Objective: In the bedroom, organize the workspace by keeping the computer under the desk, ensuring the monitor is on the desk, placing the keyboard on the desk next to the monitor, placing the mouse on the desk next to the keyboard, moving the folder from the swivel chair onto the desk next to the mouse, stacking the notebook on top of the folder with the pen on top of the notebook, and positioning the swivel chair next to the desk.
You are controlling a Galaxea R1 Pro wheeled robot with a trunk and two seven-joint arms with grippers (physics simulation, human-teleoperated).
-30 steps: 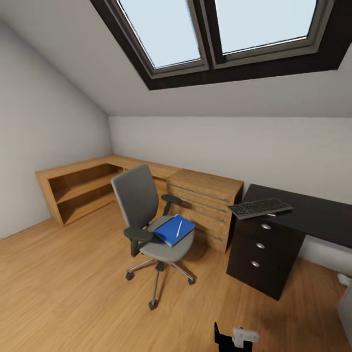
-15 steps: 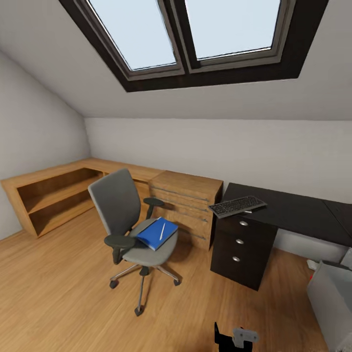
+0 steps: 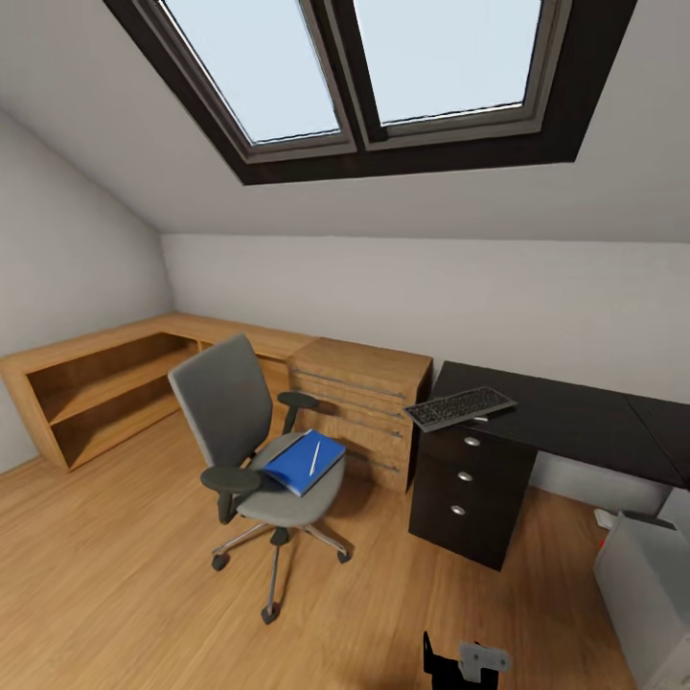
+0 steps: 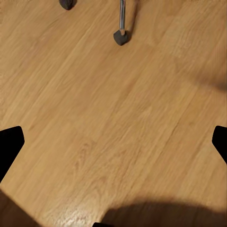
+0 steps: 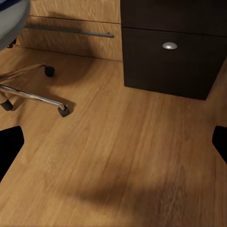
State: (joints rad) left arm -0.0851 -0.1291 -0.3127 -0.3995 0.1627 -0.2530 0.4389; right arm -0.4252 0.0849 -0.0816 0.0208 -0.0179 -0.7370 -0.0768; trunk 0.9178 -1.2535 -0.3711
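The grey swivel chair point(image 3: 251, 433) stands on the wood floor, left of the desk point(image 3: 575, 422). On its seat lies the blue folder point(image 3: 299, 467) with the white pen point(image 3: 313, 458) on top. The black keyboard point(image 3: 458, 407) rests on the desk's left end, above the dark drawer unit point(image 3: 468, 491). The grey computer point(image 3: 652, 592) sits on the floor at the lower right. My left gripper point(image 4: 113, 144) and right gripper point(image 5: 113, 144) both hang open over bare floor, holding nothing. The monitor, mouse and notebook are out of view.
A light-wood chest of drawers point(image 3: 364, 407) stands between chair and desk, and a low wooden shelf point(image 3: 96, 383) runs along the left wall. The chair's chrome base and casters point(image 5: 63, 111) lie near my right gripper. A sloped ceiling with a skylight point(image 3: 364, 77) hangs overhead.
The head camera has swung right, so the whole scene slid left and the computer came into view at the lower right. Chair, folder and keyboard have not moved.
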